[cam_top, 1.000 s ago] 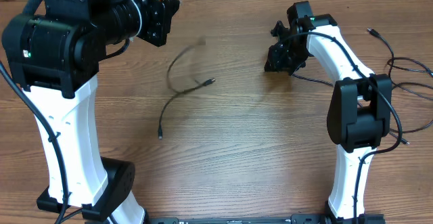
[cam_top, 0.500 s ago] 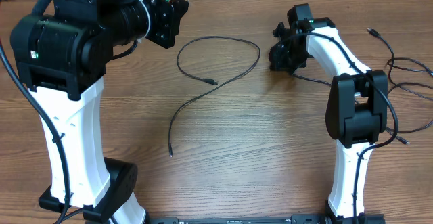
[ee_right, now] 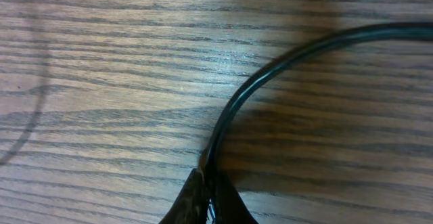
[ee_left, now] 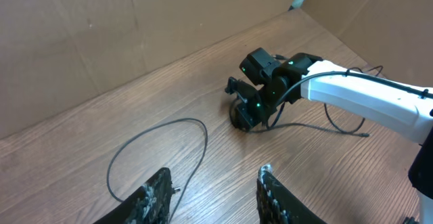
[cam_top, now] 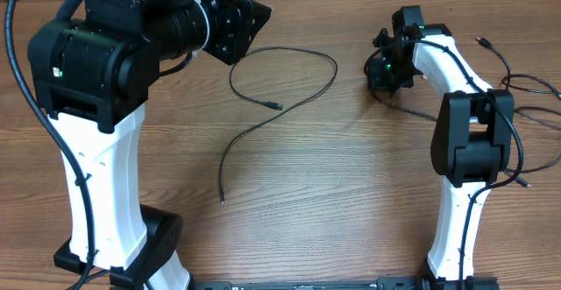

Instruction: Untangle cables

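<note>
Wood-grain table (cam_top: 333, 194), cardboard wall (ee_left: 101, 28), black cable (ee_right: 291, 53)

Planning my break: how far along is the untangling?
Done: one cable lies by itself in the middle, and the left gripper near it is open and empty. In hand: the right gripper pinches a second cable. Left: the crossed cables on the right side.

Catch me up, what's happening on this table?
Two arms are sorting thin black cables. The right pincer is pinched shut on a thin black cable down at the table. The left pincer hangs open and holds nothing, near a loose cable that lies in a loop mid-table. More cables lie beside the right arm, not yet sorted.
</note>
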### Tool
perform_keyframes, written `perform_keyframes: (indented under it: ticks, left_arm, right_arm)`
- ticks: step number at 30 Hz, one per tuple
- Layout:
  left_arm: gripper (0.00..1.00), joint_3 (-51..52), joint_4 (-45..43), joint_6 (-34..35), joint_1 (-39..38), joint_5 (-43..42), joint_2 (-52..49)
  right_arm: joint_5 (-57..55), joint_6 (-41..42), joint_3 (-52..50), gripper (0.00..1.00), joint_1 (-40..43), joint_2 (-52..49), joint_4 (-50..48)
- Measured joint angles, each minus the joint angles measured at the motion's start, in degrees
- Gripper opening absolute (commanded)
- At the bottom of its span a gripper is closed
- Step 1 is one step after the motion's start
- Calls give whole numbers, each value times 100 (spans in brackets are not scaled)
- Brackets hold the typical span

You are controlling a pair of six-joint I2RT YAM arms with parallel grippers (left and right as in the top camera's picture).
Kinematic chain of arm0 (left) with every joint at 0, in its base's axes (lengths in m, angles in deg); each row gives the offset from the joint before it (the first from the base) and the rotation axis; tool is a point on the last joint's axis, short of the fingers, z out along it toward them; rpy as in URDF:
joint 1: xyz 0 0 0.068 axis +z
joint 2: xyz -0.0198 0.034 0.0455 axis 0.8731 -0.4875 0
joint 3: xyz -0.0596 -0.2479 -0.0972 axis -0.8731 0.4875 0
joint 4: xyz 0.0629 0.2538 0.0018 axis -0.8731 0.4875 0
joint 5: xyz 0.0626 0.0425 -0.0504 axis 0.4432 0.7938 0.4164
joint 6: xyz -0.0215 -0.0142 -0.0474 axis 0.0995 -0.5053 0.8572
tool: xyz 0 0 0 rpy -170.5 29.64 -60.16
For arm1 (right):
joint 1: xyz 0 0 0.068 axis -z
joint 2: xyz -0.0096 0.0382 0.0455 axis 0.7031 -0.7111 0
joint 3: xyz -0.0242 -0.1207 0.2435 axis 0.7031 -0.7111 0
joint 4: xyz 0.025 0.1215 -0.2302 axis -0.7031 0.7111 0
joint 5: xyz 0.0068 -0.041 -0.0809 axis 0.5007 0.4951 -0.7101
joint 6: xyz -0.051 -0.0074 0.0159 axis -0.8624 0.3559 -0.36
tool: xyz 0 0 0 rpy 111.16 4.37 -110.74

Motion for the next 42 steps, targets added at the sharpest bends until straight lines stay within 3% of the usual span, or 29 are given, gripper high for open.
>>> perform_keyframes:
  ticks: [8,23,24,25,26,28,29,34,38,42]
  left_arm:
    - [33,0,2,105,-31,-22,-638]
    - [37,0,11,105,-131,-26,-713]
    - [38,0,13,105,-138,-24,-713]
    - [37,0,13,105,-140,-24,-710]
    - [38,0,20,105,-140,-24,-710]
    - [37,0,28,105,-140,-22,-713]
    - [37,0,28,105,-140,-22,-710]
    - [33,0,33,105,-140,-17,-713]
    - [23,0,157,107,-140,72,-713]
    - [18,-2,426,129,-140,415,-791]
  right_arm:
    - [-151,2,9,4,354,0,92]
    - [-323,35,162,5,3456,-46,361]
    - [-321,48,203,11,3589,-61,409]
    - [-282,74,328,54,3797,-107,564]
    - [-170,107,492,78,3989,-155,695]
    - [260,68,1016,95,4214,-245,1108]
    - [437,33,1279,100,4238,-262,1259]
    - [1233,-210,3130,100,3790,-254,2225]
    - [1364,-369,4085,100,2481,44,2850]
    - [907,-378,4142,100,1067,260,2992]
